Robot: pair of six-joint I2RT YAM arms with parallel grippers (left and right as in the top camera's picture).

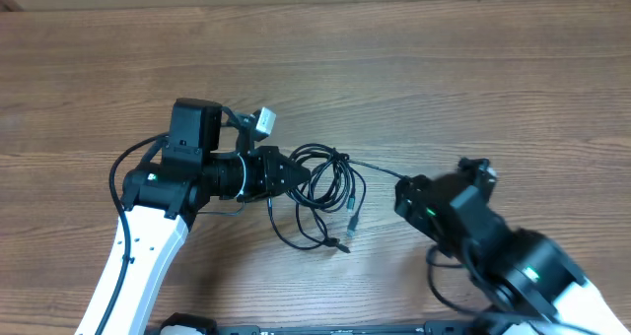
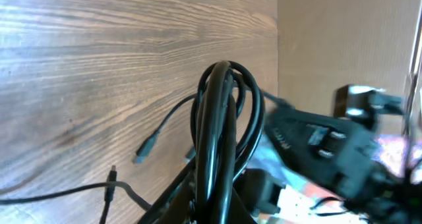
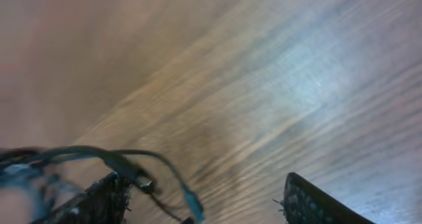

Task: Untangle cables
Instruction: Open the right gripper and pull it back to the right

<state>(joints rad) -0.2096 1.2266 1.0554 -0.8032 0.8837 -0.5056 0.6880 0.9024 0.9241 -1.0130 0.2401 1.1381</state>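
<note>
The cables [image 1: 330, 192] are thin black cords looped in a loose bundle at the table's middle, with plug ends [image 1: 347, 227] trailing toward the front. My left gripper [image 1: 296, 172] is shut on the left side of the loops. In the left wrist view the loops [image 2: 221, 118] rise upright from between the jaws, and two plug ends [image 2: 146, 148] hang above the wood. My right gripper [image 1: 402, 192] sits just right of the bundle, where one strand [image 1: 375, 166] leads toward it. Its fingers [image 3: 316, 204] stand wide apart, and a blurred strand with a plug [image 3: 135, 174] hangs beside the left one, unclamped.
The wooden table [image 1: 444, 69] shows in every view. The right arm [image 2: 330, 145] shows blurred in the left wrist view, close behind the loops. A thick black arm cable [image 1: 123, 177] curls at the left arm's side.
</note>
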